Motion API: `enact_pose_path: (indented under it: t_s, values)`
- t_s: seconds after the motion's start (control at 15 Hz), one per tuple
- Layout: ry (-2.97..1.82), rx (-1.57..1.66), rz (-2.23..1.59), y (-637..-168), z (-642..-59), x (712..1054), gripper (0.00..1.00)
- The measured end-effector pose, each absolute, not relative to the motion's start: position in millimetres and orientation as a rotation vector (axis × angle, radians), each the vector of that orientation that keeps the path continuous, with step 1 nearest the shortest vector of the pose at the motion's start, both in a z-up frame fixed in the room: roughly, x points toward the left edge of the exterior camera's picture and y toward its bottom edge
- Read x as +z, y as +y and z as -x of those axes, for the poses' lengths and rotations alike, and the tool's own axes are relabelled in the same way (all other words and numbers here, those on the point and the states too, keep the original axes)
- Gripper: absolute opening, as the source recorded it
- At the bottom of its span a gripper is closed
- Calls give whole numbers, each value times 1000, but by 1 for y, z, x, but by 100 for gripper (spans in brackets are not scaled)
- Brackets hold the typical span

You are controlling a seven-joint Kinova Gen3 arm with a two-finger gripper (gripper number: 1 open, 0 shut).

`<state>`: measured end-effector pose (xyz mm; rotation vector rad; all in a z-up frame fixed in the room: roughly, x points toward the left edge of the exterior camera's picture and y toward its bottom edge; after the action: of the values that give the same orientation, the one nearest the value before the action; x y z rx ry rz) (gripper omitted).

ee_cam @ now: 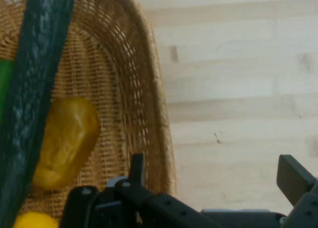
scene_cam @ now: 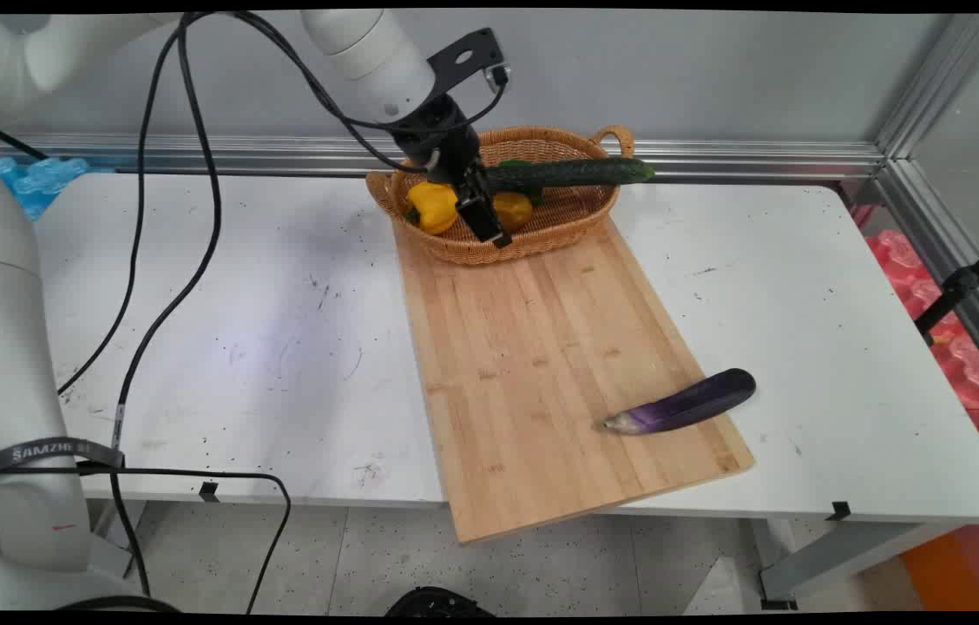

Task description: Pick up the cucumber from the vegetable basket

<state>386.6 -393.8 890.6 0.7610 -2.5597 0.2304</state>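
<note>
Nearest the camera, an eggplant (scene_cam: 682, 404) lies across the near right corner of the wooden cutting board (scene_cam: 533, 365), well apart from the wicker basket (scene_cam: 542, 234) standing on the board's far end. Over the basket's near rim the gripper (scene_cam: 489, 221) hangs with its fingers (ee_cam: 295, 178) spread apart and gripping nothing. Inside the basket lie two yellow peppers (scene_cam: 432, 207) and a long cucumber (scene_cam: 572, 172) resting across the basket's far right rim.
</note>
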Motion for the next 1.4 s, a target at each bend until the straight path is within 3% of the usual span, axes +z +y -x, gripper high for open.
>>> enact_pose_path:
  t_s: [0.87,1.4]
  values:
    - [-2507,382,-734,-484,-362,898,100]
    - [-2499,420,-656,-530,-354,882,100]
